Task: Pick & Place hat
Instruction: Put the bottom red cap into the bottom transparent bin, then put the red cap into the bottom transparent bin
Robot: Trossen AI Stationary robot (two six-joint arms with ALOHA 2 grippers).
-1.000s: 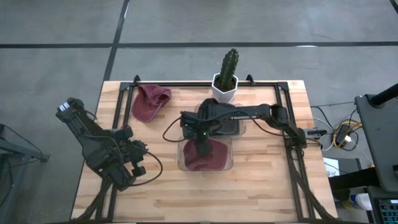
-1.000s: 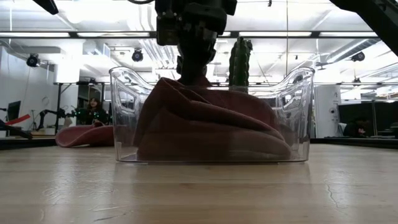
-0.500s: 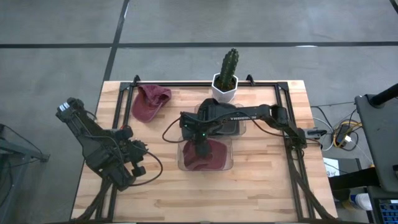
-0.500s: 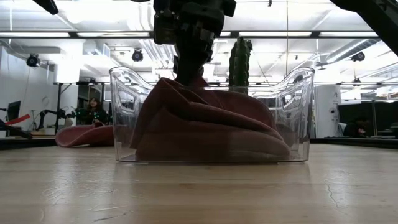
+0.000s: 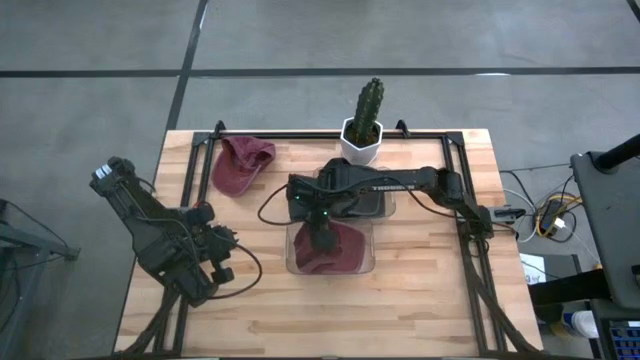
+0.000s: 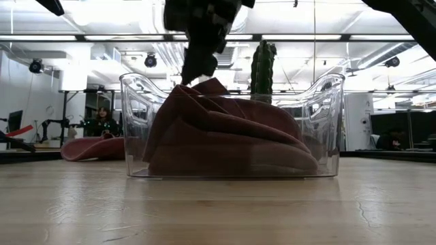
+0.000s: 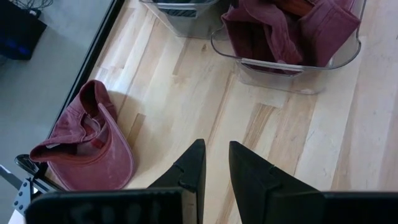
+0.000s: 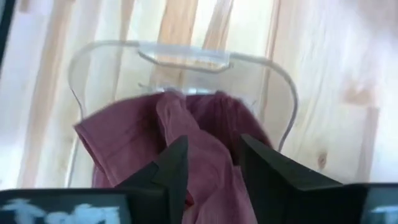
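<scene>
the right end effector (image 8: 210, 165) is hovering with fingers parted over a maroon hat (image 8: 146, 134) lying in a clear bin (image 8: 186, 55) on the counter (image 8: 323, 93).

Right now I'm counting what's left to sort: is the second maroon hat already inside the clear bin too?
No. In the high view the second hat lies on the bare table, apart from the clear bin.

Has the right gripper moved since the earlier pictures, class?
Yes. In the low view the right gripper has risen and shifted left against the clear bin's rim, leaving the maroon hat in the bin with its fingers parted.
</scene>
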